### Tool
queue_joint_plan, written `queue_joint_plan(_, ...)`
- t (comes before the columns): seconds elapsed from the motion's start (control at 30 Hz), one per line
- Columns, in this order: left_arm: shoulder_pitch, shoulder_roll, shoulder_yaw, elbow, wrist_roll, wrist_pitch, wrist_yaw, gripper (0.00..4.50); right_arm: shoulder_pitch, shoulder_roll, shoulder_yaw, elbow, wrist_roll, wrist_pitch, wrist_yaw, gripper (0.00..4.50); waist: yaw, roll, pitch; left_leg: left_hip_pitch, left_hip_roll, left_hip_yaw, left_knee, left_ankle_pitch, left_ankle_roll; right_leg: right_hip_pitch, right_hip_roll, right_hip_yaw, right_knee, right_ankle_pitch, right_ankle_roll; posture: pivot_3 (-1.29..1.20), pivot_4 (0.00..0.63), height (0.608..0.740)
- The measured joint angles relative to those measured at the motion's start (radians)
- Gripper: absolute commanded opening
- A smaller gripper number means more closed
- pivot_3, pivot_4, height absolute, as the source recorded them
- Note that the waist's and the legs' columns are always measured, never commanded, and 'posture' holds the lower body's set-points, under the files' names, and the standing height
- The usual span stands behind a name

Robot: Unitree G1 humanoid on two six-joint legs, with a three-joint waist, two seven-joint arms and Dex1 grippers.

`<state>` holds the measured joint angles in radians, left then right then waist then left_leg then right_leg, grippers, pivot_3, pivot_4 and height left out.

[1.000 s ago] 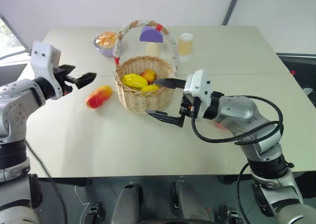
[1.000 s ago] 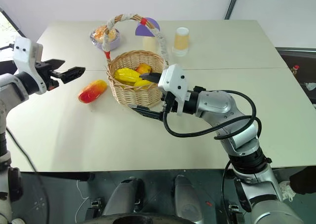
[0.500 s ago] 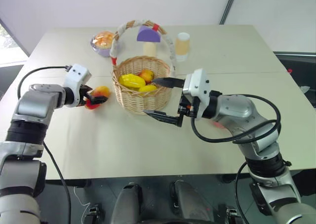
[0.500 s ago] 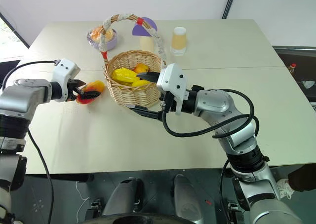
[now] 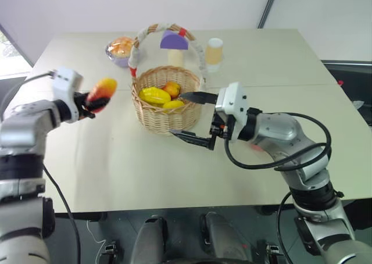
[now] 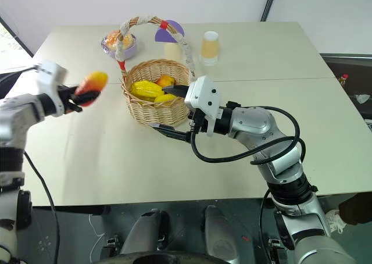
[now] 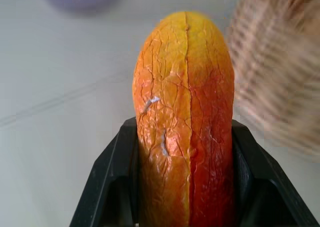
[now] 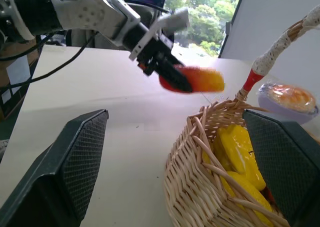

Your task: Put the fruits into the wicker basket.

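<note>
Jaws, left: the left gripper (image 5: pixel 93 101) is clamped on the elongated red-orange-yellow toy fruit (image 5: pixel 101 91), black fingers (image 7: pixel 107 174) pressing both its flanks, the fruit lifted clear of the pale tabletop (image 5: pixel 116 165).
Jaws, right: the right gripper (image 5: pixel 192 116) stands spread wide with nothing between its fingers, one finger by the rim and one held clear of the near wall of the round tan wicker basket with the cloth-wrapped arched handle (image 5: pixel 165 101).
Fruit axis: its long axis runs out along the fingers, yellow tip leading, pointing toward the basket.
Direction to go: from the held fruit the basket mouth lies at about 3 o'clock, near but apart, with lumpy yellow toy fruits (image 5: pixel 156 95) already inside.
Nearer arm: the right, as I judge it; the left has to clear the rim and stay under the handle arch.
</note>
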<state>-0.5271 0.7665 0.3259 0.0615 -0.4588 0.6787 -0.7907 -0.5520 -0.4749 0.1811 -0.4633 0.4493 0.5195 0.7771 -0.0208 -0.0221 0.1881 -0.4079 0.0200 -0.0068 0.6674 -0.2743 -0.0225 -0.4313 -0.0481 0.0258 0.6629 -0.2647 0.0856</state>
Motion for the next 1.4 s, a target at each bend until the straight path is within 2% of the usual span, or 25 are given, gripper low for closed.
queue_joint_plan(0.1, 0.110, -0.040, 0.066, -0.320, -0.176, 0.058, -0.019, 1.54, -0.008, 0.002, 0.001, 0.009, 0.002, -0.001, 0.009, 4.50, 0.011, 0.000, 0.000, 0.000, -0.002, -0.001, 0.000, 0.000, 0.000, 0.002, -0.003, 0.000, 0.000, 0.000, 0.000, 0.00, 0.150, 0.740)
queue_joint_plan(0.2, 0.067, -0.101, -0.028, -0.479, -0.227, 0.135, 0.072, 1.54, -0.030, 0.011, 0.006, 0.031, 0.003, -0.006, 0.025, 4.50, 0.025, 0.000, 0.000, 0.002, -0.005, -0.002, 0.002, 0.000, 0.000, 0.006, -0.003, -0.001, 0.000, 0.000, 0.001, 0.00, 0.150, 0.740)
queue_joint_plan(0.3, -0.046, -0.195, -0.174, -0.464, -0.168, 0.163, 0.191, 1.54, -0.042, 0.021, 0.010, 0.042, 0.002, -0.011, 0.035, 4.50, 0.026, -0.001, 0.000, 0.004, -0.007, -0.002, 0.003, 0.000, 0.000, 0.008, -0.001, -0.001, 0.000, 0.001, 0.001, 0.00, 0.150, 0.740)
queue_joint_plan(0.4, -0.167, -0.274, -0.289, -0.352, -0.079, 0.169, 0.287, 1.54, -0.047, 0.021, 0.010, 0.048, -0.001, -0.011, 0.035, 4.50, 0.019, -0.001, 0.000, 0.004, -0.007, -0.002, 0.002, 0.000, 0.000, 0.006, 0.001, 0.000, 0.000, 0.001, 0.001, 0.00, 0.150, 0.740)
queue_joint_plan(0.5, -0.202, -0.298, -0.354, -0.264, -0.028, 0.166, 0.305, 1.54, -0.044, 0.011, 0.006, 0.047, -0.005, -0.009, 0.032, 4.50, -0.001, 0.000, 0.000, 0.004, -0.005, -0.001, 0.000, 0.000, 0.000, 0.003, 0.002, 0.001, 0.000, 0.000, 0.001, 0.00, 0.150, 0.740)
queue_joint_plan(0.63, -0.205, -0.300, -0.391, -0.194, 0.000, 0.157, 0.266, 3.52, -0.016, -0.033, -0.020, 0.041, -0.016, -0.002, 0.016, 4.50, 0.002, 0.000, 0.000, 0.003, -0.004, -0.001, 0.000, 0.000, 0.000, 0.002, 0.003, 0.000, 0.000, 0.000, 0.000, 0.00, 0.150, 0.740)
queue_joint_plan(0.7, -0.220, -0.290, -0.388, -0.166, 0.014, 0.139, 0.257, 4.46, 0.034, -0.108, -0.071, 0.031, -0.020, -0.001, 0.018, 4.50, 0.010, 0.000, 0.000, 0.002, -0.005, -0.001, 0.000, 0.000, 0.000, 0.003, 0.002, 0.000, 0.000, 0.000, 0.000, 0.00, 0.150, 0.740)
queue_joint_plan(0.83, -0.222, -0.219, -0.344, -0.157, 0.013, 0.088, 0.189, 4.46, 0.169, -0.292, -0.214, 0.061, -0.040, -0.005, 0.062, 4.50, 0.012, 0.000, 0.000, 0.001, -0.006, 0.000, 0.001, 0.000, 0.000, 0.004, 0.001, 0.000, -0.002, 0.000, 0.000, 0.00, 0.150, 0.740)
queue_joint_plan(0.97, -0.108, -0.130, -0.299, -0.292, -0.072, -0.011, -0.028, 4.46, 0.343, -0.420, -0.345, 0.135, -0.037, -0.016, 0.163, 4.50, 0.005, 0.000, 0.000, 0.001, -0.004, 0.001, -0.001, 0.000, 0.001, 0.004, 0.002, 0.000, -0.004, 0.000, 0.000, 0.00, 0.150, 0.740)
queue_joint_plan(1.03, -0.032, -0.072, -0.311, -0.391, -0.124, -0.019, -0.149, 4.46, 0.407, -0.434, -0.377, 0.183, -0.037, -0.041, 0.199, 4.50, 0.001, 0.000, 0.000, 0.002, -0.003, 0.001, -0.001, 0.000, 0.001, 0.004, 0.003, 0.001, -0.004, 0.000, 0.000, 0.00, 0.150, 0.740)
queue_joint_plan(1.1, -0.007, -0.062, -0.331, -0.440, -0.154, -0.007, -0.191, 4.46, 0.429, -0.433, -0.381, 0.233, -0.039, -0.060, 0.213, 4.50, 0.004, 0.000, 0.000, 0.003, -0.003, 0.002, 0.000, 0.000, 0.000, 0.005, 0.003, 0.001, -0.003, 0.000, 0.000, 0.00, 0.150, 0.740)
queue_joint_plan(1.27, 0.016, -0.079, -0.419, -0.519, -0.159, 0.012, -0.191, 4.46, 0.422, -0.414, -0.378, 0.334, -0.062, -0.121, 0.212, 4.50, 0.005, 0.000, 0.000, 0.016, -0.004, 0.003, -0.001, 0.001, 0.002, 0.020, 0.004, 0.001, -0.006, -0.001, 0.001, 0.00, 0.150, 0.740)
queue_joint_plan(1.4, 0.023, -0.099, -0.470, -0.531, -0.142, 0.013, -0.172, 4.46, 0.406, -0.390, -0.336, 0.420, -0.098, -0.156, 0.206, 4.50, 0.004, 0.000, 0.000, 0.018, -0.004, 0.003, -0.002, 0.000, 0.003, 0.021, 0.004, 0.001, -0.008, -0.001, 0.001, 0.00, 0.150, 0.740)
